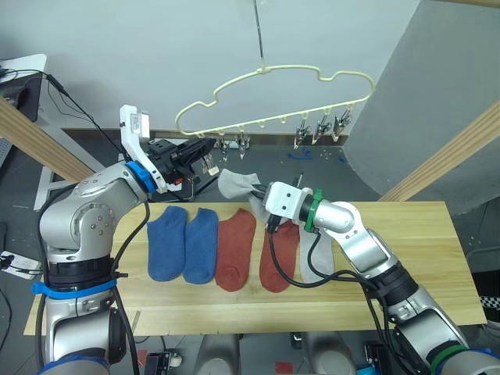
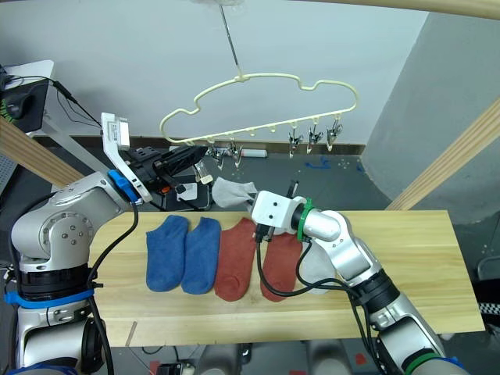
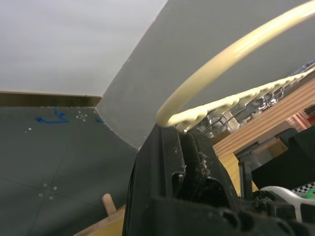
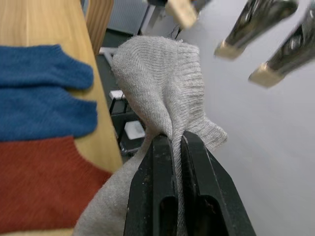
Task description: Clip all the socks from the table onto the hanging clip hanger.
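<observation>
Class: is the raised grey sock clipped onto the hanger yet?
No. The grey sock is pinched in the right end effector, below the clips.

Plain workshop corner, nothing fancy

White wall, grey panel on the right, dark floor with blue marks.

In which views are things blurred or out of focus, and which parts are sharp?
Right wrist view: the light grey knitted sock in the right claw is sharp, the metal clips above are blurred. Left wrist view: the pale-yellow wire hanger is soft.
</observation>
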### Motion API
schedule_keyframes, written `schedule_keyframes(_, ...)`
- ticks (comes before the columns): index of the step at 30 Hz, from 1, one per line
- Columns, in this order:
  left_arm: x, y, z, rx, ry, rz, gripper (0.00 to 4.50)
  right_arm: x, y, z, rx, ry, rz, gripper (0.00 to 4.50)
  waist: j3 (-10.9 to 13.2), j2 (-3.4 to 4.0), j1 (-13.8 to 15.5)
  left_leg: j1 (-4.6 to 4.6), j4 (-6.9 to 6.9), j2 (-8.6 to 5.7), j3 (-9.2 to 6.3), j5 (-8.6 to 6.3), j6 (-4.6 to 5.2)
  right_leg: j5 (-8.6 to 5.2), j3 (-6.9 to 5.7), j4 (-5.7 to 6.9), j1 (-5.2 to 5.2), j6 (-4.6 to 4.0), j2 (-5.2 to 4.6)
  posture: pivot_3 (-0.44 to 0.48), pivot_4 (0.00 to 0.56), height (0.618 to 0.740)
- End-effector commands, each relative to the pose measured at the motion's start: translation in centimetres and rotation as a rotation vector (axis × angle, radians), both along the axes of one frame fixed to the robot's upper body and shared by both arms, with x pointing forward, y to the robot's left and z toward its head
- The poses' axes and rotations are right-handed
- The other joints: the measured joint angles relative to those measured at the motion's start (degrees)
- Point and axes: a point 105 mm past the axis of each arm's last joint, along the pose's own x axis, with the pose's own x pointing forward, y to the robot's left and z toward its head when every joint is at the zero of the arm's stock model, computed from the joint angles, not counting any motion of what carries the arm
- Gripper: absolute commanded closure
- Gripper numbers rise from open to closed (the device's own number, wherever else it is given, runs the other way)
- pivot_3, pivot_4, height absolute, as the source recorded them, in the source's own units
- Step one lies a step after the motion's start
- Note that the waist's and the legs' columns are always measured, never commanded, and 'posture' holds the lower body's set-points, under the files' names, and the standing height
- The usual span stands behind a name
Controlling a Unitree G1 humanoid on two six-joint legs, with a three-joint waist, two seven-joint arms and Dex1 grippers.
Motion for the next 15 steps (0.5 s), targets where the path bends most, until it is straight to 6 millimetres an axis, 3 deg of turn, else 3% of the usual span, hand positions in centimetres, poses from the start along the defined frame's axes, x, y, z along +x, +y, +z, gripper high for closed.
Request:
schedule_keyframes(1,-0.3,0.2,0.2,-0.005,-0.011,0.006,4.50,-0.4,1.1,0.8,0.032,-0.019,0.039,4.47,0.00,0.00,-0.01,0.00,0.00,0.00,0.00,0.00,0.00,0.00,0.00,0.00,0.00,0.00,0.00,0.006,0.353,0.720)
schedule_keyframes(8,-0.4,0.1,0.0,-0.010,-0.007,0.007,4.50,-0.7,1.9,1.0,0.065,-0.001,0.068,4.47,0.00,0.00,-0.01,0.00,0.00,-0.01,0.01,0.00,0.00,0.00,0.00,0.00,0.00,-0.01,-0.02,0.008,0.356,0.720)
schedule_keyframes(15,-0.6,0.1,-0.5,-0.011,0.009,0.015,4.50,-0.8,2.4,2.7,0.138,-0.027,0.078,4.47,0.00,0.00,-0.10,0.01,0.00,-0.01,0.01,0.00,0.00,0.01,0.00,0.02,-0.01,-0.01,-0.02,0.013,0.359,0.720)
